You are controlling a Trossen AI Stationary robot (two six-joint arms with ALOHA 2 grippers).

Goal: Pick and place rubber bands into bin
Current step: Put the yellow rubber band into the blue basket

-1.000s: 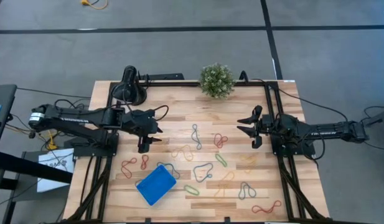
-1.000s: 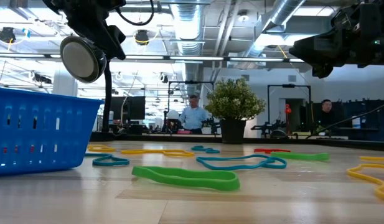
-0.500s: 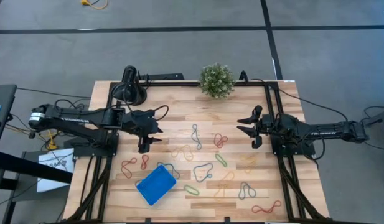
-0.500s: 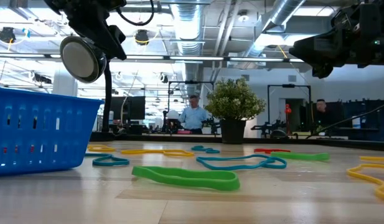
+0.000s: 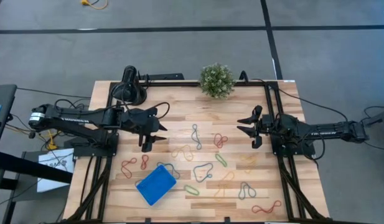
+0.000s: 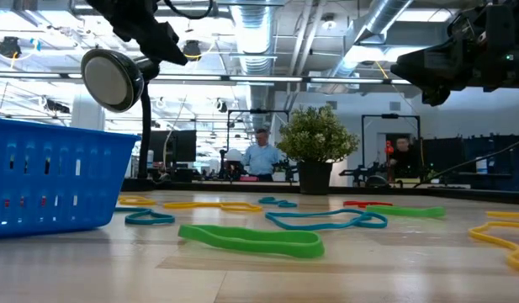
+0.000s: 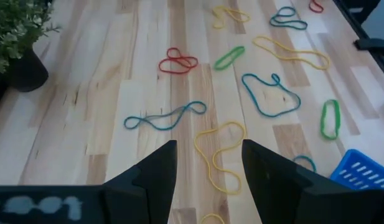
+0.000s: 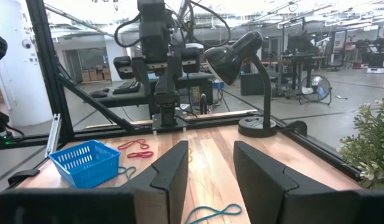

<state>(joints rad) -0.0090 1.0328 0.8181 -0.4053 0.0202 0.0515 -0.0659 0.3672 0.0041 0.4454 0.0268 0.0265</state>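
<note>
Many rubber bands lie flat on the wooden table: red, grey-blue, green, yellow and others. The blue bin stands at the near left; it also shows in the low view. My left gripper is open and empty, above the table left of the bands. In its wrist view a yellow band lies beneath the gap between its fingers. My right gripper is open and empty at the right, also seen in its wrist view.
A potted plant stands at the far edge and a black desk lamp at the far left corner. A black frame runs along the table's left, right and far sides. People show in the room beyond the table.
My left gripper has gone a little toward the table's right edge. The bands, the bin and my right arm have kept still.
</note>
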